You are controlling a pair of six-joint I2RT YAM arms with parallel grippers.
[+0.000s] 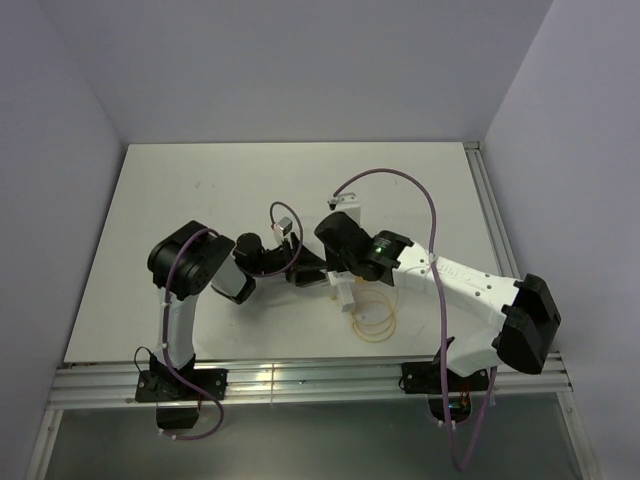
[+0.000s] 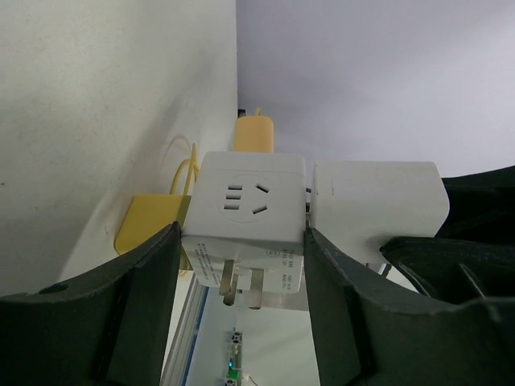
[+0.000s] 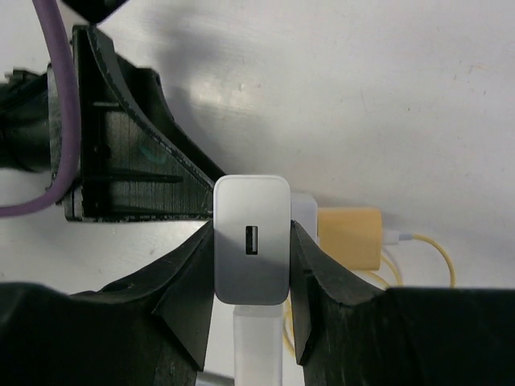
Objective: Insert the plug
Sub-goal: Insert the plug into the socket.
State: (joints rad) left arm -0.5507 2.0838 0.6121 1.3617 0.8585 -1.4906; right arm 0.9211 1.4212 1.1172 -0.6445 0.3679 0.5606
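While over white desk [image 1: 200, 200] amid lilac walls [image 1: 300, 70], clamping socket cube [image 2: 249, 209] in left fingers [image 2: 121, 305]. Clamping USB charger [image 3: 251, 241] in right fingers [image 3: 181, 310].

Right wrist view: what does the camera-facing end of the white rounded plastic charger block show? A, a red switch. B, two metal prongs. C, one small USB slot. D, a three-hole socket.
C: the white rounded plastic charger block, clamped in the right tool, shows a single USB slot in the middle of its face.
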